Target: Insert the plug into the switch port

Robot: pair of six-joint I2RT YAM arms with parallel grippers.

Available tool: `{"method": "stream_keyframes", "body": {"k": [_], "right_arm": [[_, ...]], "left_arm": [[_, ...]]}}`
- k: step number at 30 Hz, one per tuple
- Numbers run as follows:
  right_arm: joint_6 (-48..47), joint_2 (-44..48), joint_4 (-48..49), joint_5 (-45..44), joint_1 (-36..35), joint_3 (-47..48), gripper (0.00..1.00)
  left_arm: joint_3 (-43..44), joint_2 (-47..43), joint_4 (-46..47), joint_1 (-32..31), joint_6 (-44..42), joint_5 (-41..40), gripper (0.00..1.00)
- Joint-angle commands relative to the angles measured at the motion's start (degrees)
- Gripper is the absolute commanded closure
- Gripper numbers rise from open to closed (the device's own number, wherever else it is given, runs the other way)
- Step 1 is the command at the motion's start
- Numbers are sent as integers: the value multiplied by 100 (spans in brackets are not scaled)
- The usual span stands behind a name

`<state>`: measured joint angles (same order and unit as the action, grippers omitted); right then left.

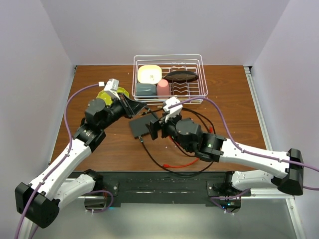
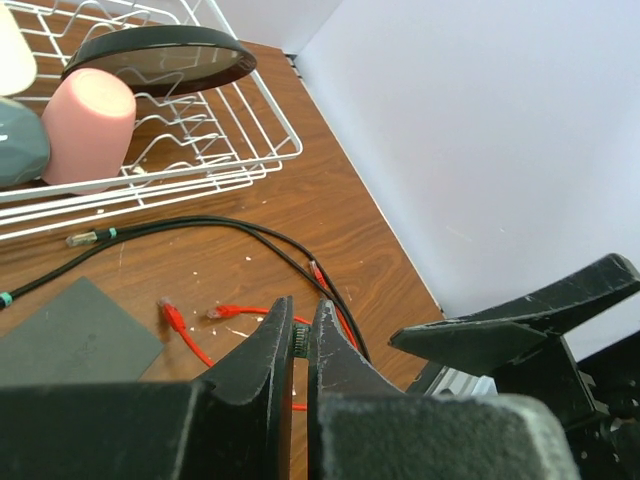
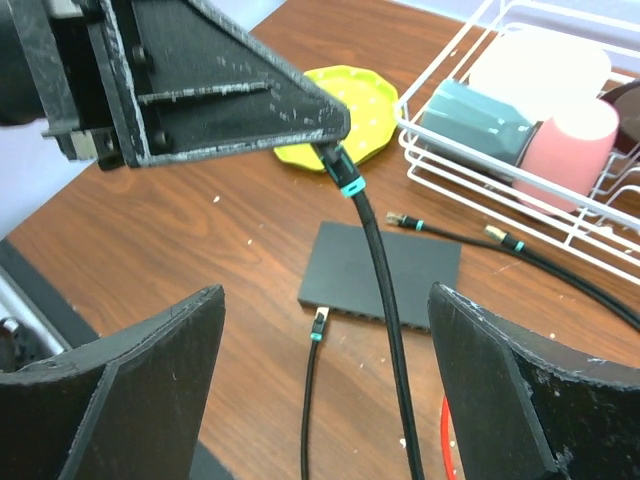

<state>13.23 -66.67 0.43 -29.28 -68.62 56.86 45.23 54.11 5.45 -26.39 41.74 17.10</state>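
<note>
Just beyond the far edge of the switch, lying flat mid-table, my left gripper is clamped on the plug while my right gripper stands apart and empty, so the unbraced switch may slide, or the plug twist in the pinch, on insertion.

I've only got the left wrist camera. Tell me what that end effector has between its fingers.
Observer: The left end effector is shut on a black cable, just above its teal band.
Operator: Now place the switch for me.
Observer: The switch lies flat on the table. In the right wrist view, the held cable hangs down across it.
Operator: Report the other arm.
Observer: The right end effector is wide open and holding nothing.
</note>
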Motion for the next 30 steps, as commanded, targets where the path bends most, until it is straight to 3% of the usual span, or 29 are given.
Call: {"method": "stream_keyframes", "body": {"k": [1, 5, 10, 17, 24, 30], "right_arm": [[-198, -126, 194, -359, -29, 440, 16], [-286, -407, 204, -465, -37, 554, 20], [-471, -715, 203, -710, -55, 695, 35], [-664, -953, 458, -904, -55, 669, 36], [-647, -1146, 705, -1185, -55, 694, 47], [-761, -1436, 696, -1177, -46, 827, 48]], "left_arm": [[346, 21, -167, -24, 282, -444, 100], [521, 30, -483, -24, 379, -541, 100], [644, 82, -835, -24, 484, -603, 100], [715, 109, -818, -24, 511, -471, 100], [706, 118, -783, -24, 458, -392, 100], [706, 100, -756, -24, 406, -304, 100]]}}
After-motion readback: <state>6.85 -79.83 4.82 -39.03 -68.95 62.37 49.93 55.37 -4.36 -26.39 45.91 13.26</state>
